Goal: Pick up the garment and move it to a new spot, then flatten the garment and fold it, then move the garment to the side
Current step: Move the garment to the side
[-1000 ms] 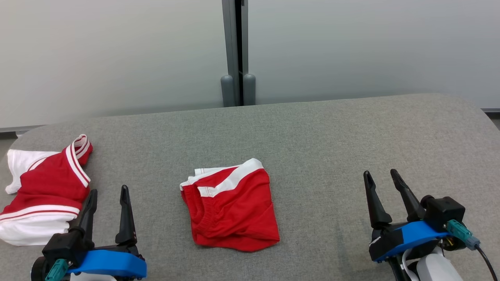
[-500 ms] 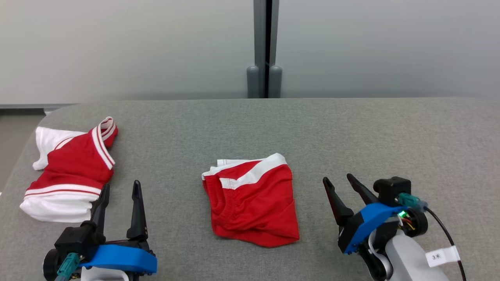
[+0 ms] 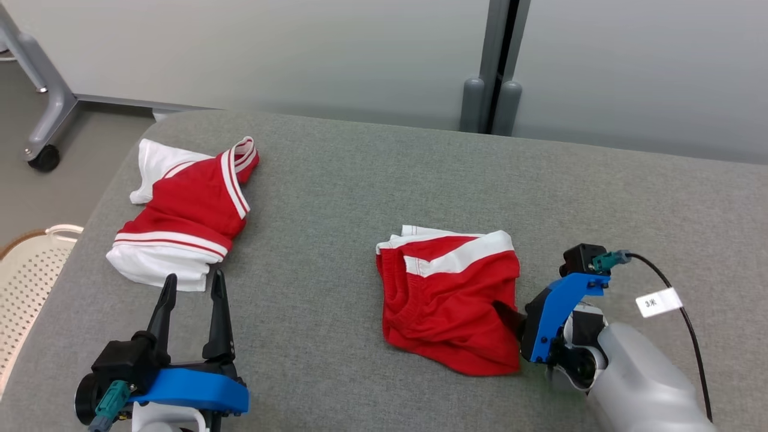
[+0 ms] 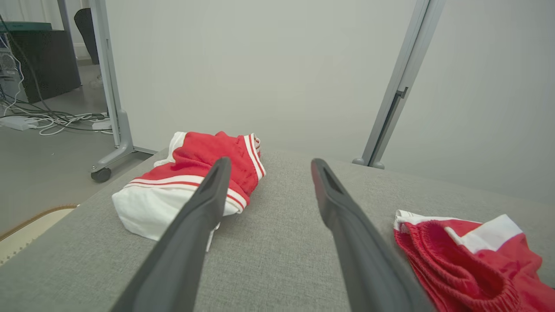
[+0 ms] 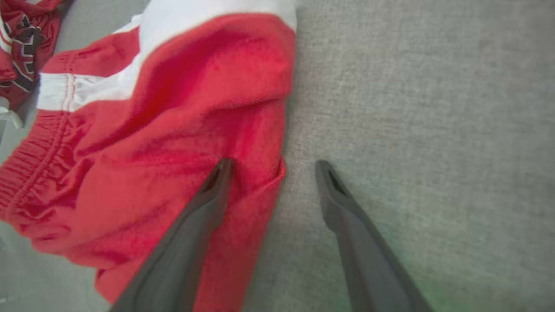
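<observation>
The garment, red shorts with a white band (image 3: 450,300), lies crumpled in the middle of the grey padded table (image 3: 360,180). My right gripper (image 3: 505,313) is open and tipped down at the shorts' right edge. In the right wrist view its left finger (image 5: 204,208) rests over the red cloth (image 5: 173,130) and its right finger (image 5: 347,216) over bare table, so the jaws straddle the hem (image 5: 272,167). My left gripper (image 3: 194,277) is open and holds nothing, hovering near the front left. The shorts (image 4: 468,255) also lie at the lower right of the left wrist view, off my left gripper (image 4: 271,163).
A second red-and-white garment (image 3: 186,210) (image 4: 190,173) lies bunched at the table's far left, just beyond my left fingers. A white perforated basket (image 3: 24,270) stands off the left edge. A grey partition post (image 3: 492,96) and a wheeled frame leg (image 3: 45,156) stand behind.
The head camera has swung left, shifting the whole picture right. My right gripper has moved in from the right and tipped down onto the shorts' right edge. Both grippers stay open.
</observation>
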{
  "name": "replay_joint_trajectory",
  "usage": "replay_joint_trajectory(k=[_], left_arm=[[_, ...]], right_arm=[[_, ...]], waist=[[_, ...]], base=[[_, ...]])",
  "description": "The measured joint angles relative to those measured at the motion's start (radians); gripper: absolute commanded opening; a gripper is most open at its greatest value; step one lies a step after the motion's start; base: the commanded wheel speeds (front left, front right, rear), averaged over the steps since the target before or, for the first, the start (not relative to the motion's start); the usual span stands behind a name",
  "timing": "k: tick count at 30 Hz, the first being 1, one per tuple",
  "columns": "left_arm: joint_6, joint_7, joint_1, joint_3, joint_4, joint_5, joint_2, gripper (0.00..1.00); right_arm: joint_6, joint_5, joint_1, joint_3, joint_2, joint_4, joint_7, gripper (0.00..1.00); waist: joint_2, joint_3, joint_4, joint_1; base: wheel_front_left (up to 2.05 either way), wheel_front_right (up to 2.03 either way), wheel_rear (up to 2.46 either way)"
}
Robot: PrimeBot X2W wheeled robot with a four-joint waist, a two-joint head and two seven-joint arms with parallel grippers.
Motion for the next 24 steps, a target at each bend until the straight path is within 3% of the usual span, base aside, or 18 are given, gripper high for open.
replay_joint_trajectory(k=[4,5,6,7,15,24], left_arm=[[0.0,0.0,-0.002,-0.003,0.003,0.0,-0.002,1.0],[0.0,0.0,-0.003,-0.003,0.005,0.0,-0.002,1.0],[0.0,0.0,-0.004,-0.003,0.006,-0.001,-0.002,1.0],[0.0,0.0,-0.004,-0.004,0.008,-0.001,-0.002,1.0],[0.0,0.0,-0.007,-0.035,-0.007,0.0,0.006,1.0],[0.0,0.0,-0.039,-0.146,-0.016,-0.018,0.022,1.0]], right_arm=[[0.0,0.08,-0.032,0.026,-0.003,0.013,0.071,0.99],[0.0,0.108,-0.031,0.039,-0.003,0.004,0.076,0.45],[0.0,0.125,-0.031,0.05,-0.002,-0.003,0.072,0.26],[0.0,0.135,-0.031,0.061,0.0,-0.004,0.058,0.0],[0.0,0.16,-0.05,0.112,0.005,-0.005,-0.048,0.0],[0.0,0.188,-0.068,0.146,-0.043,-0.035,-0.091,0.0]], waist=[[0.0,0.012,0.023,0.0],[0.0,0.014,0.026,0.0],[0.0,0.015,0.026,0.0],[0.0001,0.014,0.024,0.0],[0.0,0.008,-0.055,0.0],[0.0,0.017,-0.23,-0.0001]], base=[[0.0,0.0,0.0],[0.0,0.0,0.0],[0.0,0.0,0.0],[0.0,0.0,0.0],[0.0,0.0,0.0],[0.0,0.0,0.0]])
